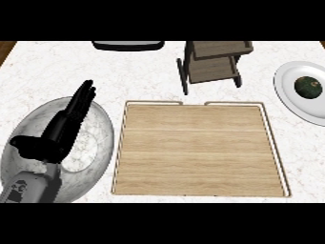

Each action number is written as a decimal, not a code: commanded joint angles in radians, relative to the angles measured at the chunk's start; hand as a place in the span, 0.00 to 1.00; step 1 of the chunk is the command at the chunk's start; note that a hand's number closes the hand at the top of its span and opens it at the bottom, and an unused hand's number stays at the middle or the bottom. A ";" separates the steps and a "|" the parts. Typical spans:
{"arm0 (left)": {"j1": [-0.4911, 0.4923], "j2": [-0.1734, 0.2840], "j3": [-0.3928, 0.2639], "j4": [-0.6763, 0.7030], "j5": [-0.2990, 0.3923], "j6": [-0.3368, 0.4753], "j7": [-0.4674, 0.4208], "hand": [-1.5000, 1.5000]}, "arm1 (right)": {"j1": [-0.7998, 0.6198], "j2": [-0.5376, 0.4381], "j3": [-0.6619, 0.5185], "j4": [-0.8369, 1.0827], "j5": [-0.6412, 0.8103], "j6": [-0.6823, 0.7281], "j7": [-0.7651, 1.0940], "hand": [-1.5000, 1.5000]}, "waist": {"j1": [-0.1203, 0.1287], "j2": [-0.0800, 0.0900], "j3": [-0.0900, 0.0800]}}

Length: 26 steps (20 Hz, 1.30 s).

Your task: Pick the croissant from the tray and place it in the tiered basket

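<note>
Left forearm (27, 187) is entering from the lower left corner of the head view and angling up and to the right. Left hand (55, 136) is showing edge-on, with its fingers (80, 101) lying straight and close together and its thumb (25, 141) jutting left. Right hand is lying outside the view.
</note>
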 commanded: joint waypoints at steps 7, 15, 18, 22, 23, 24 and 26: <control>0.035 -0.030 -0.057 0.088 -0.030 -0.017 -0.004 0.50 | -0.190 0.030 -0.179 0.308 0.110 -0.018 0.206 1.00 | 0.052 0.034 -0.006; 0.016 -0.044 -0.063 0.093 -0.029 -0.016 0.023 0.50 | -0.226 0.019 -0.308 0.445 0.128 -0.144 0.125 1.00 | 0.059 0.036 -0.004; 0.009 -0.056 -0.084 0.085 -0.055 -0.002 0.016 0.50 | -0.235 0.046 -0.344 0.471 0.140 -0.222 0.120 1.00 | 0.072 0.040 -0.004; -0.019 -0.030 -0.053 0.096 -0.034 -0.031 0.013 0.50 | -0.245 0.058 -0.413 0.492 0.133 -0.305 0.111 1.00 | 0.079 0.046 -0.004; -0.018 -0.030 -0.056 0.101 -0.035 -0.032 0.016 0.50 | -0.227 0.041 -0.449 0.498 0.118 -0.315 0.099 1.00 | 0.077 0.050 -0.004; -0.016 -0.055 -0.064 0.100 -0.043 -0.005 0.015 0.50 | -0.235 0.031 -0.497 0.470 0.090 -0.336 0.114 1.00 | 0.072 0.049 -0.003; 0.005 -0.039 -0.071 0.094 -0.044 -0.018 0.027 0.50 | -0.239 0.048 -0.553 0.450 0.079 -0.376 0.159 1.00 | 0.078 0.044 -0.003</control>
